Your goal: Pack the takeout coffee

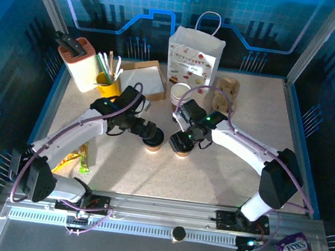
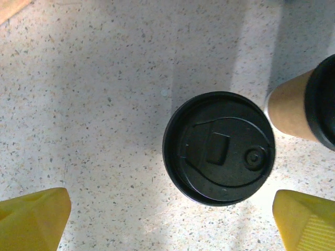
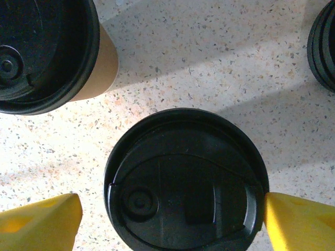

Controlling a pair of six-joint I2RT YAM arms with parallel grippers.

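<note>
Speckled bench (image 1: 223, 169); white paper bag (image 1: 193, 61) upright at far side. Mid-bench, close together but apart, both black-lidded: left coffee cup (image 2: 219, 147), right coffee cup (image 3: 186, 180). Left gripper (image 2: 170, 222) spread, above and beside left coffee cup, no contact. Right gripper (image 3: 170, 222) spread around right coffee cup.

I count two lidded coffee cups (image 2: 219, 148) (image 3: 186, 180). I also see one paper bag (image 1: 192, 64) and one pulp carrier (image 1: 225, 91).
</note>
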